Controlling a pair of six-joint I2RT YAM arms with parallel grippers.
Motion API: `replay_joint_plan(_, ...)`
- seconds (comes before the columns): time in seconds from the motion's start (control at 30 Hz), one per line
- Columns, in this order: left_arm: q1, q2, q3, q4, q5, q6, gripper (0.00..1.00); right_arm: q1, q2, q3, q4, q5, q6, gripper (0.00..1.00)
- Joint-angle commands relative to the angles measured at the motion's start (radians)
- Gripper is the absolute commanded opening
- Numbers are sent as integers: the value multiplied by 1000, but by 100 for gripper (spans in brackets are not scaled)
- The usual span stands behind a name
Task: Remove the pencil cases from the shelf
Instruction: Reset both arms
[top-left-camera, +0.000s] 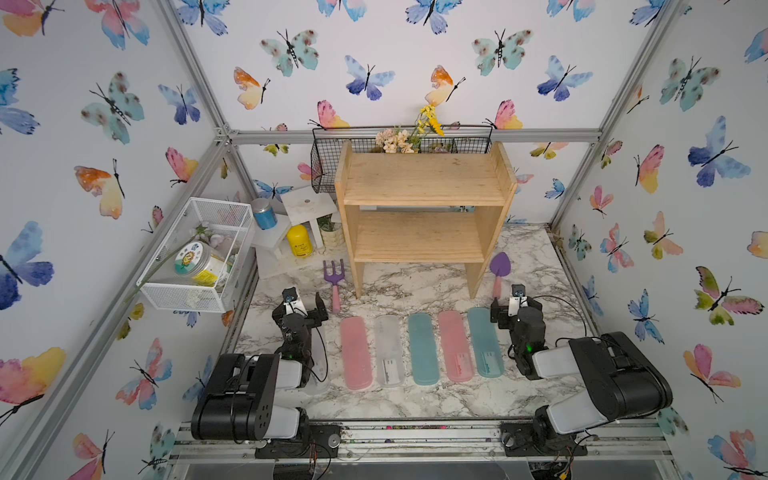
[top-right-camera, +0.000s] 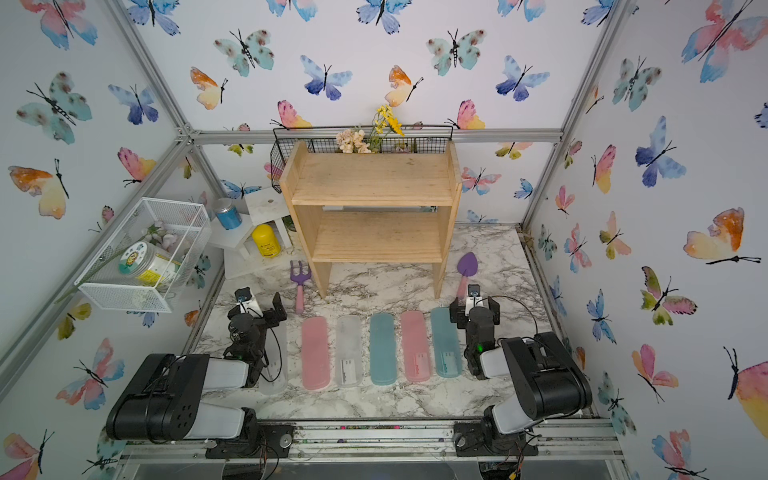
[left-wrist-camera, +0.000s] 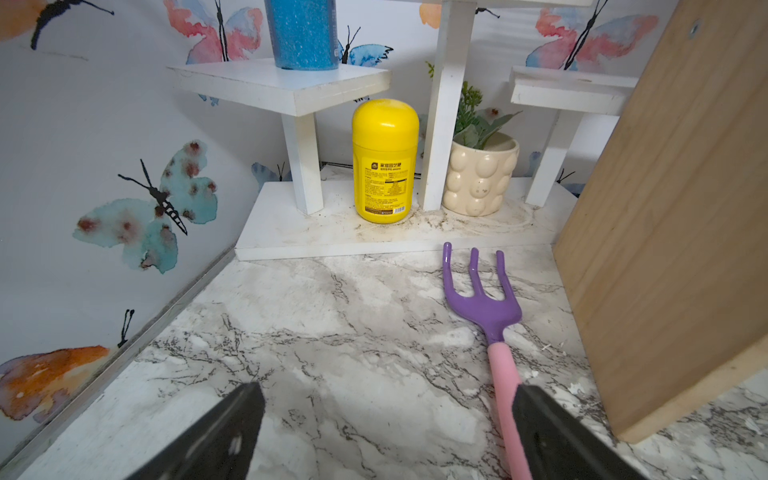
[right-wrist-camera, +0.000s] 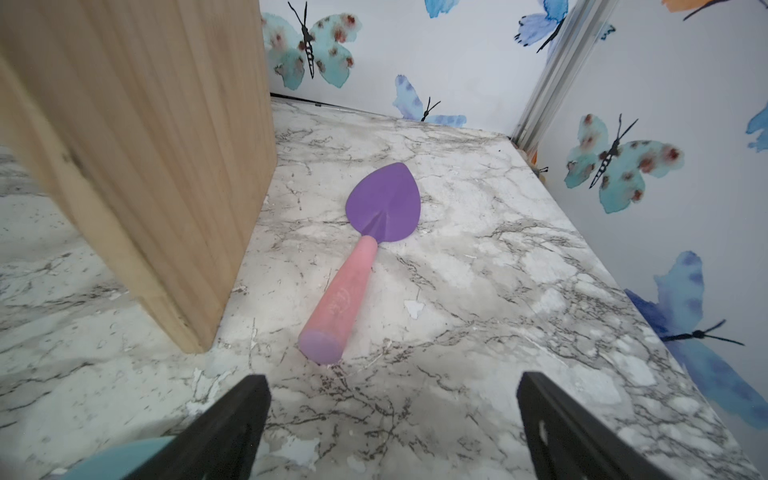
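Note:
The light wooden shelf (top-left-camera: 424, 183) (top-right-camera: 374, 183) stands at the back with both tiers bare. Several pencil cases lie side by side on the marble table in front of it: pink (top-left-camera: 355, 353), frosted white (top-left-camera: 388, 351), teal (top-left-camera: 423, 349), pink (top-left-camera: 455, 347) and teal (top-left-camera: 485, 343). Another frosted white case (top-right-camera: 276, 365) lies partly under my left arm. My left gripper (top-left-camera: 303, 305) (left-wrist-camera: 388, 390) is open and empty at the row's left end. At the right end my right gripper (top-left-camera: 516, 309) (right-wrist-camera: 392, 378) is also open and empty, beside the teal case (right-wrist-camera: 124, 457).
A purple-and-pink toy fork (top-left-camera: 334, 286) (left-wrist-camera: 490, 324) lies by the shelf's left leg and a matching trowel (top-left-camera: 498, 270) (right-wrist-camera: 365, 245) by its right leg. A white stand with a yellow bottle (top-left-camera: 300, 241), a white mesh basket (top-left-camera: 199, 253) and a black wire basket (top-left-camera: 399, 145) line the back and left.

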Motion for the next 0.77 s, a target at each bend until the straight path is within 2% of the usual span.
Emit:
replay_joint_plan(0.0,0,-10,13,-16,20,15,99,-9,-7,20,87,-11,6,99)
replay_joint_plan(0.73,-13,-6,21,-24,1,27,99,-33,-1,37,58,-30,29,99)
